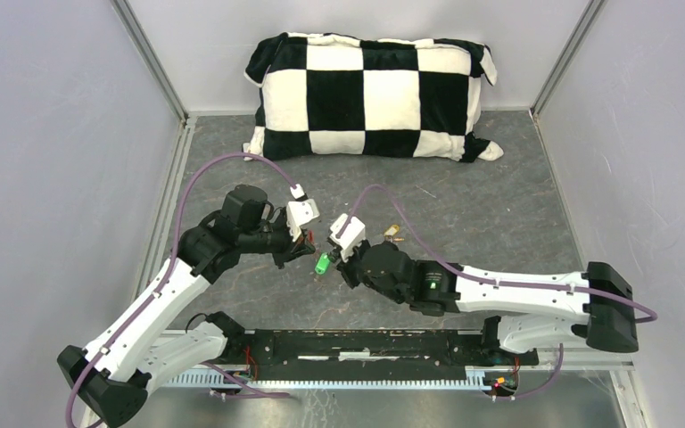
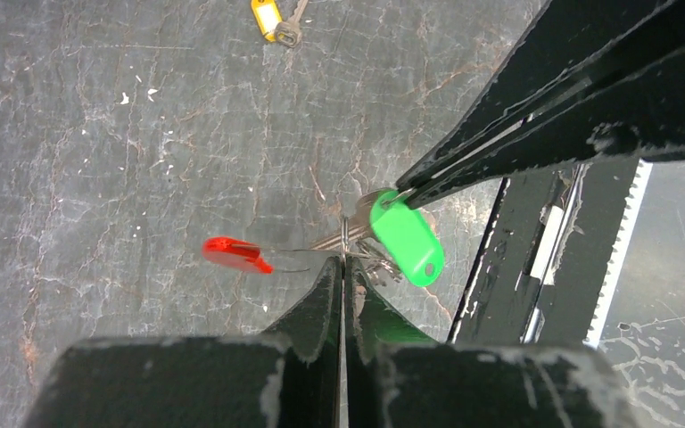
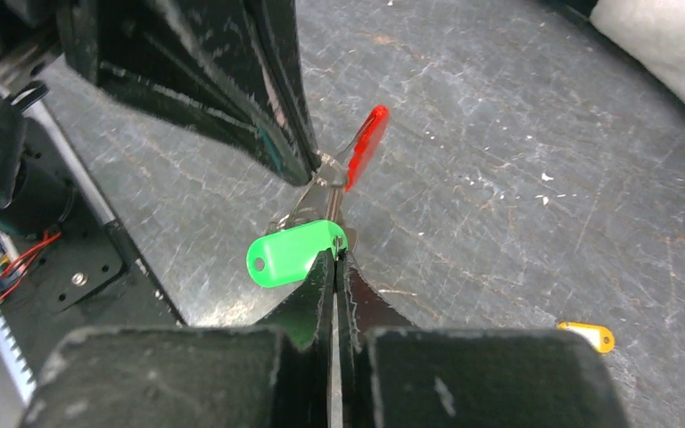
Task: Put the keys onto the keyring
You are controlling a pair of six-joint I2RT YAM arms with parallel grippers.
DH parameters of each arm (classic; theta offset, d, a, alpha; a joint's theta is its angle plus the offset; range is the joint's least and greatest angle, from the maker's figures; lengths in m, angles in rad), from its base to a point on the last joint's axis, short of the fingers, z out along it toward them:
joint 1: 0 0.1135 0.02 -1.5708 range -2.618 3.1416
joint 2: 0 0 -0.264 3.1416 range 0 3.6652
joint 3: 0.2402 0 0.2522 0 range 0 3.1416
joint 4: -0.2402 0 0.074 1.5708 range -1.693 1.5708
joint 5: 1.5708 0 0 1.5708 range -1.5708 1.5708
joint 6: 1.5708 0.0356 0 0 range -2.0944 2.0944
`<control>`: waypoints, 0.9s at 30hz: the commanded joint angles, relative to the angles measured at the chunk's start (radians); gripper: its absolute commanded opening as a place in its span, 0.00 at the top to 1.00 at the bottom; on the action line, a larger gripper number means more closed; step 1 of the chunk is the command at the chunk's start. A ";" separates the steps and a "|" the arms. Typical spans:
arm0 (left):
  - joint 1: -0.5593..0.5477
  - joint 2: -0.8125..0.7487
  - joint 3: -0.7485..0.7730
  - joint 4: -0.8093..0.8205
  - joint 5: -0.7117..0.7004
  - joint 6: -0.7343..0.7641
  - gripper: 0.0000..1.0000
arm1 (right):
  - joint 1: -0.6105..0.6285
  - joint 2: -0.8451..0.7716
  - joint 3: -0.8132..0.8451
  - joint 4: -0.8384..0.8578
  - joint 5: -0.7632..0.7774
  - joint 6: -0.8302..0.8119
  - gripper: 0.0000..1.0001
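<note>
At least three keys were in view. The green-headed key hung clenched in the right pincer above the surface, right against the one keyring, whose single red tag stuck out sideways. The left pincer was clamped on that ring. The yellow-headed key lay alone on the surface, well apart. One checkered pillow sat against the far wall.

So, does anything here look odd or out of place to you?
Mostly the black-and-white checkered pillow at the back of the table, which seems unrelated to keys. The yellow-headed key lies alone, off to one side. The table's grey surface is heavily scratched, though nothing looks spilled or broken.
</note>
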 commanded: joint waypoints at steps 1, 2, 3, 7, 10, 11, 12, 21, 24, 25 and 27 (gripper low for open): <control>0.000 -0.029 0.031 0.020 -0.005 -0.005 0.98 | 0.028 0.069 0.119 -0.022 0.177 -0.021 0.99; 0.000 -0.031 0.030 0.022 -0.002 -0.008 0.98 | 0.036 0.077 0.134 -0.023 0.186 -0.034 0.99; 0.000 -0.034 0.027 0.027 0.000 -0.015 0.98 | 0.042 0.077 0.134 -0.016 0.175 -0.045 0.99; -0.001 -0.050 0.005 0.056 0.004 -0.030 0.98 | 0.044 0.031 0.047 0.163 0.041 -0.050 0.99; -0.001 -0.057 0.000 0.072 0.001 -0.035 0.98 | 0.044 -0.002 -0.017 0.258 -0.005 -0.028 0.99; -0.001 -0.059 0.002 0.074 0.004 -0.034 0.98 | 0.045 -0.008 -0.030 0.276 -0.008 -0.022 0.99; 0.000 -0.059 0.003 0.075 0.008 -0.035 0.98 | 0.044 -0.014 -0.042 0.300 -0.009 -0.020 0.99; 0.000 -0.063 -0.012 0.076 0.033 -0.023 0.98 | 0.045 0.009 -0.041 0.367 0.008 -0.027 1.00; 0.000 -0.072 -0.016 0.075 0.042 -0.013 0.98 | 0.044 0.014 -0.044 0.380 0.030 -0.016 0.99; -0.001 -0.074 -0.016 0.075 0.045 -0.008 0.98 | 0.044 0.017 -0.043 0.383 0.030 -0.016 0.99; -0.001 -0.078 -0.015 0.071 0.052 0.003 0.98 | 0.045 0.029 -0.032 0.372 0.039 -0.014 0.99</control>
